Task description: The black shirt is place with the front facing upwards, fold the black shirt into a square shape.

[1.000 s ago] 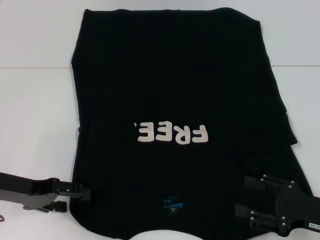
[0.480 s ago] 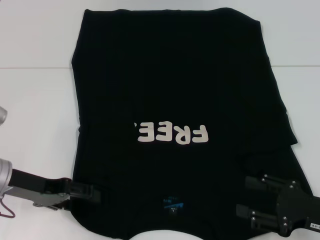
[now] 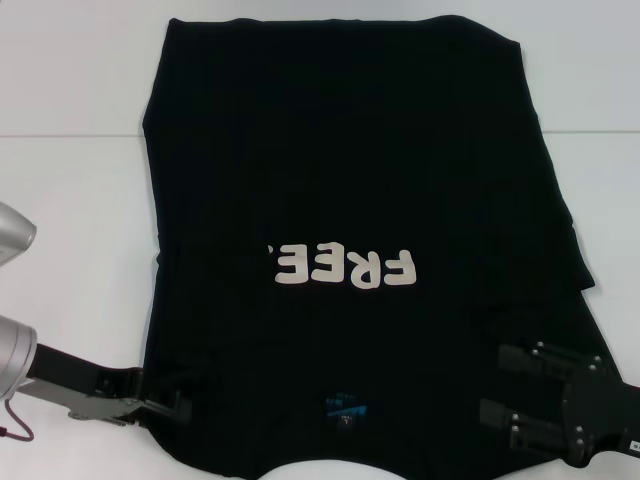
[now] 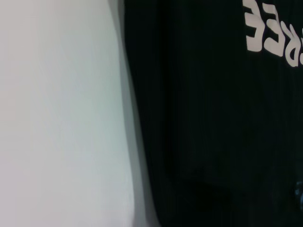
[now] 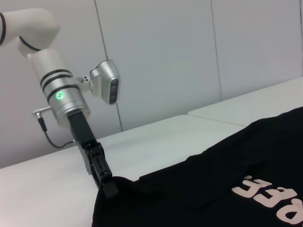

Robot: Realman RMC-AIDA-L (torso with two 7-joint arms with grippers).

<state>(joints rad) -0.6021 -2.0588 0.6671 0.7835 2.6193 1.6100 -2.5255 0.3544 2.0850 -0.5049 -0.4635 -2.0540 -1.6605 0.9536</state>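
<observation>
The black shirt point(image 3: 350, 180) lies flat on the white bench point(image 3: 70, 220), its "FREE!" lettering point(image 3: 340, 266) face up and its small blue neck label point(image 3: 343, 408) at the near edge. The left claw point(image 3: 165, 408) is closing on the shirt's near left corner, tips under the raised cloth. The right claw point(image 3: 500, 385) hovers over the near right corner with its two fingers point(image 3: 535, 356) spread wide.

The black shirt point(image 3: 350, 180) was marked with cream-white "FREE" lettering point(image 3: 342, 266) and a small blue neck label point(image 3: 345, 408). It was laid on a white table point(image 3: 70, 200).
</observation>
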